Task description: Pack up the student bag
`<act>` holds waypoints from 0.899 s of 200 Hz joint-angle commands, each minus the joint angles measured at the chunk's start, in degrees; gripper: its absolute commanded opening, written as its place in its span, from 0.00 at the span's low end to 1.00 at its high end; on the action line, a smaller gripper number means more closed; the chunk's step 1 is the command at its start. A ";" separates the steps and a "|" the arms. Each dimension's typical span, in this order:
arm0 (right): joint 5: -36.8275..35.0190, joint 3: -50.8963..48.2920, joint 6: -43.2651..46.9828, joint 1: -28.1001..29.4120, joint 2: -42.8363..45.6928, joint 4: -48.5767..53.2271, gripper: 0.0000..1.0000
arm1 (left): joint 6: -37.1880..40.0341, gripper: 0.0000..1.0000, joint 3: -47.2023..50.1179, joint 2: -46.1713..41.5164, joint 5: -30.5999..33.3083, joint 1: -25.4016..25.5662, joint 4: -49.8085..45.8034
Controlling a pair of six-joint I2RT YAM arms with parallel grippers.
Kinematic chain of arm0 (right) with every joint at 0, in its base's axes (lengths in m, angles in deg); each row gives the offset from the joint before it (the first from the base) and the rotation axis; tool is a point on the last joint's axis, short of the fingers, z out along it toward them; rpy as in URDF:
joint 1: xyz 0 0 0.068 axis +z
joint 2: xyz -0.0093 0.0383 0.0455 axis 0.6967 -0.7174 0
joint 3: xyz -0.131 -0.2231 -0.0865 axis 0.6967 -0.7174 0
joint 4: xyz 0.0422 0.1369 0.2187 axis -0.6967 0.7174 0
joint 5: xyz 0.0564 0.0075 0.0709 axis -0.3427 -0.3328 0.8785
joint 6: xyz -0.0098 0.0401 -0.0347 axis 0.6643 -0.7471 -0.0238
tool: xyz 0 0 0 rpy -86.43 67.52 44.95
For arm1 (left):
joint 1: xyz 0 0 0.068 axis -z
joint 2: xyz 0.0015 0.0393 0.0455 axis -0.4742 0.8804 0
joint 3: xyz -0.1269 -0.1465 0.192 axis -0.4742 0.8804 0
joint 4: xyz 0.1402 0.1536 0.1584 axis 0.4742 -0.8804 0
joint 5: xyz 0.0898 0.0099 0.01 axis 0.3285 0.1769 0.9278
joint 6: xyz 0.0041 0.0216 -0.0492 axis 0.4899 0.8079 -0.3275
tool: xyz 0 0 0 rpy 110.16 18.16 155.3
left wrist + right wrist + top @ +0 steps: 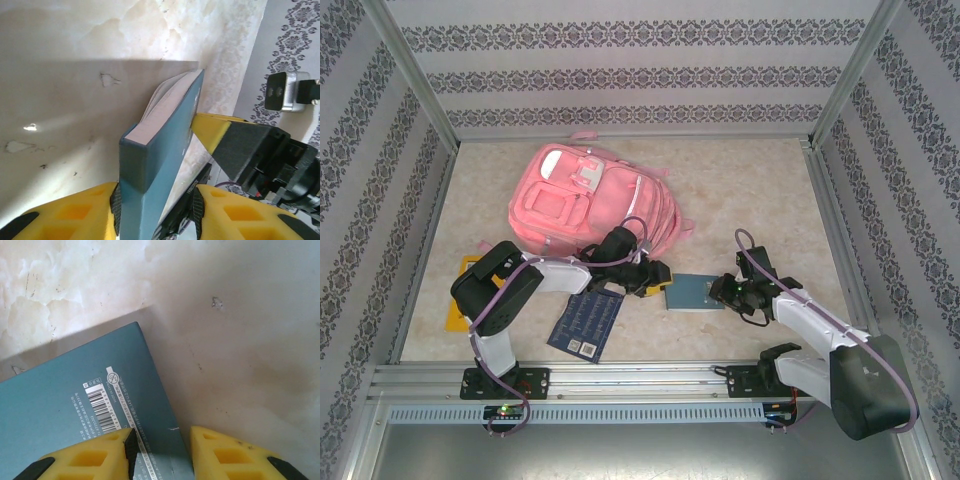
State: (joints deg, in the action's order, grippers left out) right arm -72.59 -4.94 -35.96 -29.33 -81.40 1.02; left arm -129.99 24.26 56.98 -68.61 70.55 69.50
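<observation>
Top external: student bag point(590, 205) lies flat on the bench point(750, 190), slightly left of centre, just behind the left end effector point(655, 280). That end effector straddles the teal book point(695, 293), jaws partly apart; whether it grips, cannot tell. Right end effector point(725, 290) straddles the book's opposite edge.

- A teal book point(75, 390) fills the 8 o'clock part, one corner reaching toward 11 o'clock.
- Its cover carries a barcode point(97, 407) and lines of white print near 7 o'clock.
- At 6 o'clock is the right gripper point(161, 442). Its yellow fingers point(85, 460) straddle the book's short edge, one over the cover, one over bare table.
- The pale marbled table point(75, 285) is shadowed grey toward 3 o'clock.
</observation>
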 commanded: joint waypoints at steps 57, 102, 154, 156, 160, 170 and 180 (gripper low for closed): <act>5.17 -1.30 -0.99 0.09 -0.21 -1.64 0.35 | -2.43 0.40 -1.15 0.02 -7.45 1.27 15.27; 5.15 -1.12 -0.87 -0.15 -0.09 -1.38 0.35 | -2.09 0.40 -1.48 1.06 -7.81 1.27 14.54; 5.21 -0.95 -0.67 -0.17 -0.33 -1.54 0.36 | 11.32 0.43 -5.42 -0.28 -2.48 1.27 -7.81; 5.25 -0.95 -0.69 -0.20 -0.37 -1.54 0.37 | 11.61 0.43 -5.48 -0.21 -2.29 1.27 -8.30; 5.36 -0.95 -0.75 -0.16 -0.49 -1.66 0.37 | 12.16 0.42 -5.73 -0.14 -1.87 1.27 -9.51; 5.63 -0.86 -0.83 -0.15 -0.54 -1.88 0.37 | 13.18 0.39 -5.97 0.12 -1.10 1.27 -11.24; 5.89 -0.86 -0.87 -0.20 -0.37 -2.14 0.38 | 13.74 0.34 -6.05 0.61 -0.08 1.27 -12.77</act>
State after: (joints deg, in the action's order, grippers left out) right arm -68.29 -5.05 -36.18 -29.68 -81.58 -0.93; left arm -122.60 19.80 57.44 -71.73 71.38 65.52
